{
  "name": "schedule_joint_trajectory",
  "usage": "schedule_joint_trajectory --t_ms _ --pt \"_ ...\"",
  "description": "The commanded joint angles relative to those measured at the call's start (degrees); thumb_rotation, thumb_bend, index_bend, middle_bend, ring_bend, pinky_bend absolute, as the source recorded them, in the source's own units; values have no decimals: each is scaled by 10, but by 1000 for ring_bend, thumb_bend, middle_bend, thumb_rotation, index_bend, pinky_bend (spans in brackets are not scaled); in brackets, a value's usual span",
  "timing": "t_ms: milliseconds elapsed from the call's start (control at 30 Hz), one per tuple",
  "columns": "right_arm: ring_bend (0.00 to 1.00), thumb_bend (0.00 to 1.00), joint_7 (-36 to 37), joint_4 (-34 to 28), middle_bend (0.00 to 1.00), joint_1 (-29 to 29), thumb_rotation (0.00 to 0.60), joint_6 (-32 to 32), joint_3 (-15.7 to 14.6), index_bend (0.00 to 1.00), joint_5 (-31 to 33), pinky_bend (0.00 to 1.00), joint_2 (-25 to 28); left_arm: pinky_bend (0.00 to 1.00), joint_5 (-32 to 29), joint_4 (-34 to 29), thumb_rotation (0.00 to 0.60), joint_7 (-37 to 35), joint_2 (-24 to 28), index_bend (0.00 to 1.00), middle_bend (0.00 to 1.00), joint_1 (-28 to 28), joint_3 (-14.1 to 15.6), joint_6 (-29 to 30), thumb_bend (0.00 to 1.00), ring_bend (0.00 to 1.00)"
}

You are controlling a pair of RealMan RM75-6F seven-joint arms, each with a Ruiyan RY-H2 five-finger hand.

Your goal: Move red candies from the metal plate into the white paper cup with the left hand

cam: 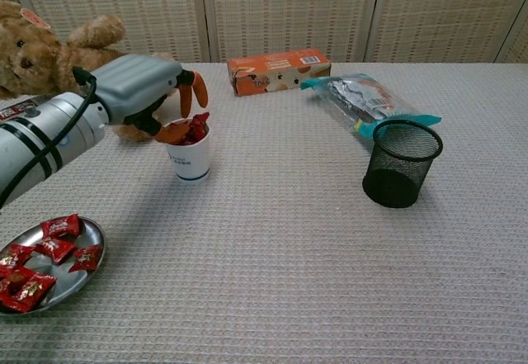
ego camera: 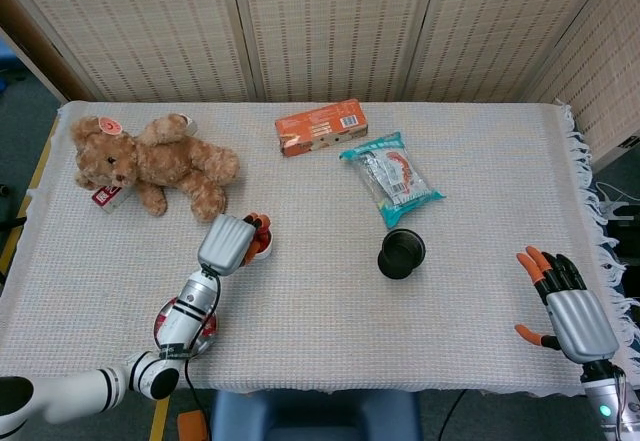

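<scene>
Looking down in the head view, the left robot hand hides most of the white paper cup; its arm covers the metal plate. In the chest view, fingers spread, holding nothing, above the heaped cup; several red candies remain. Right robot hand rests spread, empty.

Hardly any lettering here can be made out. The white paper cup, just under the left hand's fingers, carries a small dark mark on its side, too tiny to read. The orange box, well beyond those fingers, shows a barcode patch and pale print that stays blurred. The teal snack bag has printing, illegible. The teddy bear's ear tag is unreadable too.
</scene>
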Motion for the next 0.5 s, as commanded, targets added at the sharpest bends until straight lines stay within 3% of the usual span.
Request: schedule_joint_trajectory --t_ms 33,267,367,400,433,500 --pt "0 45 -3 -1 0 0 600 0 -1 0 -1 0 -1 1000 6 -15 600 1 14 319 390 9 6 10 406 840" --pt "0 44 -10 -2 0 -2 600 5 -1 0 -5 0 -3 1000 38 -89 600 -9 68 256 323 42 28 51 403 827" --pt "0 45 -6 3 0 -4 600 15 1 0 -9 0 -5 972 101 -133 600 -76 128 222 270 80 70 88 402 704" --pt "0 45 -3 5 0 -7 600 22 2 0 -11 0 -6 889 123 -149 600 -119 163 199 227 99 94 98 402 594" --pt "0 45 -1 6 0 -9 600 27 2 0 -12 0 -7 732 132 -162 600 -146 190 163 167 115 111 106 403 435" --pt "0 44 -6 8 0 -13 600 36 3 0 -14 0 -9 477 147 -186 600 -196 240 109 96 151 144 129 399 222"
